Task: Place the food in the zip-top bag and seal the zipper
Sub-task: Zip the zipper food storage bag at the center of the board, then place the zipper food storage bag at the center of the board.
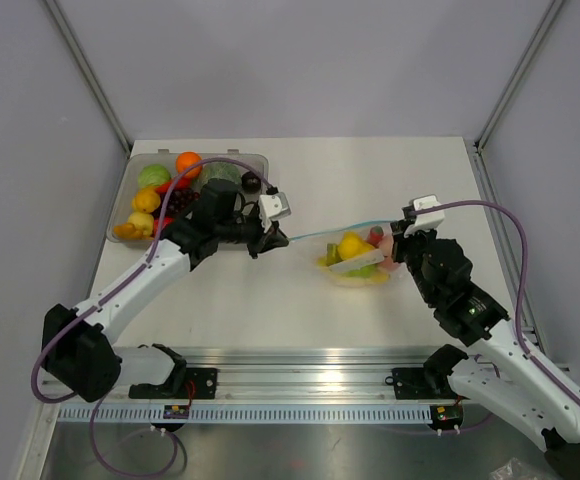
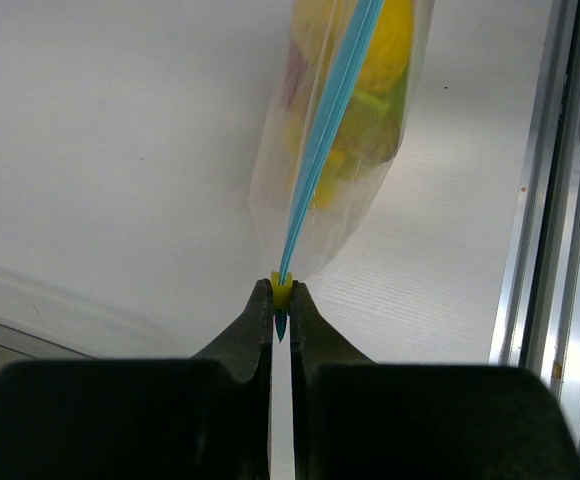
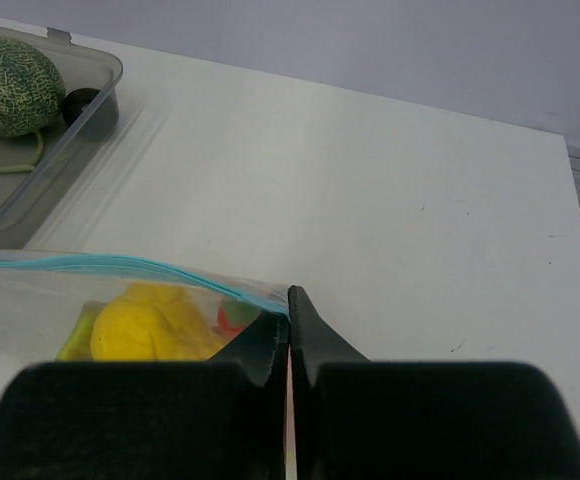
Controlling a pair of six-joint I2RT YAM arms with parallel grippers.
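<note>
The clear zip-top bag [image 1: 358,277] hangs stretched between my two grippers over the table's middle. It holds food: a yellow piece [image 1: 350,246], light green fruit and a pink piece. My left gripper [image 1: 270,238] is shut on the yellow slider [image 2: 282,288] at the left end of the blue-teal zipper [image 2: 330,120]. My right gripper [image 1: 398,240] is shut on the bag's right corner [image 3: 270,300], at the end of the zipper [image 3: 120,264]. In the right wrist view the yellow food [image 3: 150,325] and a red piece [image 3: 232,315] show through the plastic.
A rigid clear tray [image 1: 262,160] at the back left holds an orange [image 1: 188,162], green fruits, yellow pieces and dark grapes. It also shows in the right wrist view [image 3: 90,110] with a netted green melon [image 3: 10,72]. An aluminium rail [image 1: 300,375] runs along the near edge.
</note>
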